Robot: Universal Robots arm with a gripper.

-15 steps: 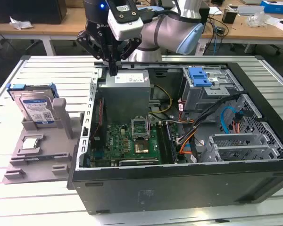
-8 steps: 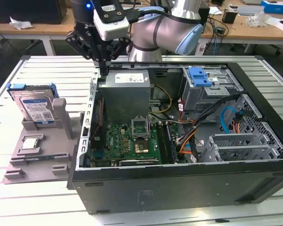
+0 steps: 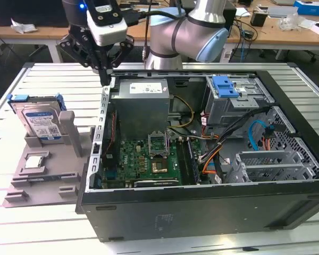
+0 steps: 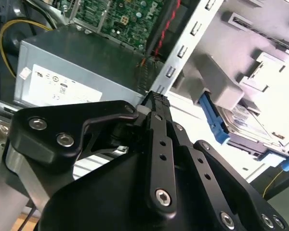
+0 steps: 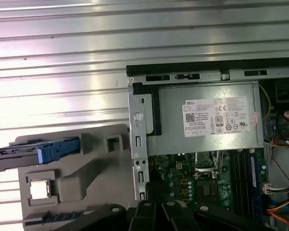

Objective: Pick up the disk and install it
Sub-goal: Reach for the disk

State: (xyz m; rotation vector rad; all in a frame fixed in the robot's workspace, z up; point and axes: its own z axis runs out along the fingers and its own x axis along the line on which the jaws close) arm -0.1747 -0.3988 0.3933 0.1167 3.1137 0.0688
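From where I stand, the claw hangs at the upper left of the exterior view, over the back corner of the open computer case. It is clenched with nothing in its grip. In the second wrist view the black fingers come together in one knurled tip above the edge of the power supply.

The disk stands on its edge in a grey plastic holder on the exterior view's left, well apart from the claw. Its blue bracket frames the top edge, its label faces outward, and there is open air above it. A small square chip lies flat in the holder just in front of the disk.

The holder sits just beside the case's side wall on the ribbed metal desk. Inside the case, toward the upper right, a blue plastic piece tops the grey drive cage. Cables cross the space below it.
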